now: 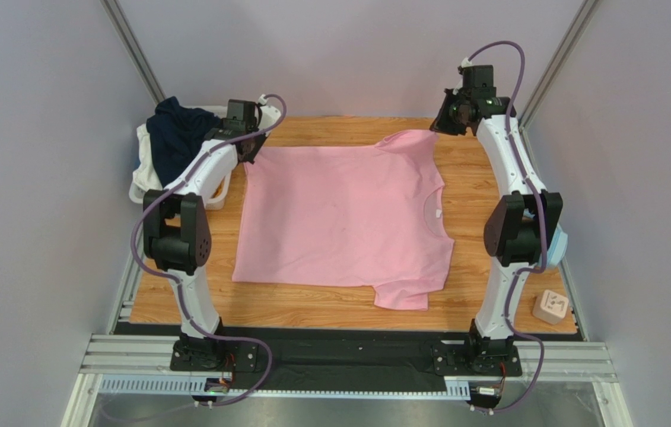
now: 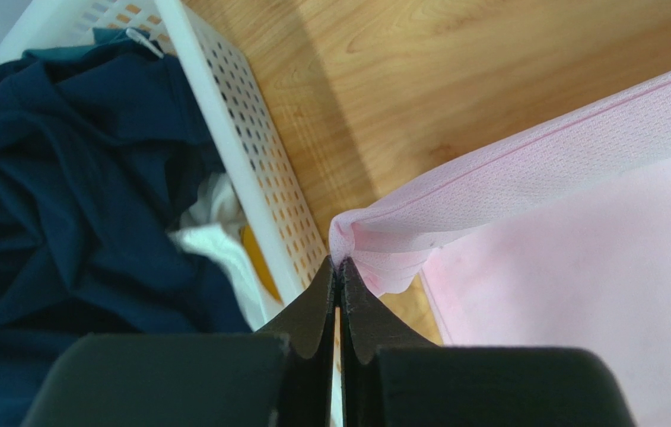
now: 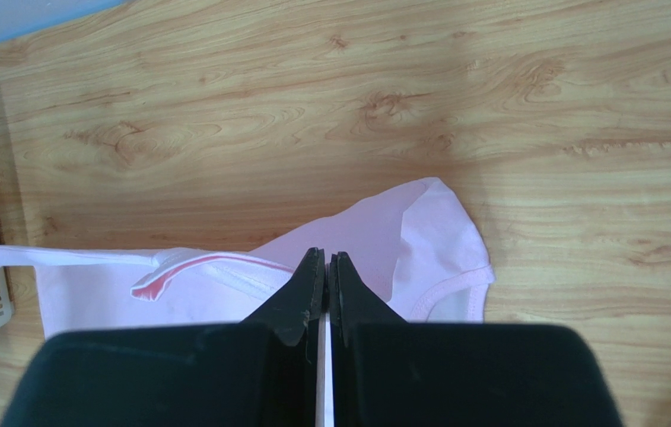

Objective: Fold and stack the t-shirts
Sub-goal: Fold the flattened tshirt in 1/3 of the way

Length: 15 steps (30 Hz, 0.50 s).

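Left claw (image 2: 339, 267), pink t-shirt (image 2: 579, 267) corner inside

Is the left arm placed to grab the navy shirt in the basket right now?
Probably not yet. The navy shirt lies heaped uncovered in the white basket just beside the left claw, but that claw is shut on a corner of the pink shirt and would have to let go first.

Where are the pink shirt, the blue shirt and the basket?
pink shirt (image 1: 339, 213): top view, middle of its front
blue shirt (image 2: 62, 178): left wrist view, crumpled folds
basket (image 2: 258, 151): left wrist view, holed wall
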### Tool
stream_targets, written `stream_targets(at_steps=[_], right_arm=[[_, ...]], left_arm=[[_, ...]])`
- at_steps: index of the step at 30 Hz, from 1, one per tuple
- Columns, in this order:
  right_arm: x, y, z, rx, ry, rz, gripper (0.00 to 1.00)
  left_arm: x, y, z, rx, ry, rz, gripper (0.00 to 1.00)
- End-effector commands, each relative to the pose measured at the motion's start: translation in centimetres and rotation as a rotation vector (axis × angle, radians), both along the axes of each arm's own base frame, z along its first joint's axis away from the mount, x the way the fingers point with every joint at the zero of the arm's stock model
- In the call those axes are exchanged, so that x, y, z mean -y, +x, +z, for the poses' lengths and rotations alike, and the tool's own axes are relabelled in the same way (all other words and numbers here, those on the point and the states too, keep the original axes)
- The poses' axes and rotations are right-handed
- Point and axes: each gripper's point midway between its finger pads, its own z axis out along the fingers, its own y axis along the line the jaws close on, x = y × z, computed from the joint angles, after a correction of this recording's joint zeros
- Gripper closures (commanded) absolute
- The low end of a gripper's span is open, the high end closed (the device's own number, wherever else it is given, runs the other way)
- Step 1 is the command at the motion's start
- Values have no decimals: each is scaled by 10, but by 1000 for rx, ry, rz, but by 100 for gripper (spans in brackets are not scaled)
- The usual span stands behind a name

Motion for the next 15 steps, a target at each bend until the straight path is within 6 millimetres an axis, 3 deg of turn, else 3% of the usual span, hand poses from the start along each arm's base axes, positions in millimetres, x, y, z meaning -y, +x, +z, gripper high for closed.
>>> stream_targets(at_steps=[1,6,7,9,11,15], right_arm=[[5,-23,46,90,-17,-22,100],[4,-53,42,50,-34,-25,100],[6,-59,47,58,-44,-37,100],[7,-71,33,18,-53,-43,100],[7,-83,32,9,-55,-49,100],[6,-108,7,-66,-60,-54,100]], left_arm=[[-3,-15,32,88,-3,-37,100],[-1,-37,41,98,-18,-63,100],[0,-44,34,83,-27,-75,100],[1,-51,41,103,-37,-89,100],[1,-58,38,95,-35,-98,100],[-1,-68,30,80,-24,-105,100]])
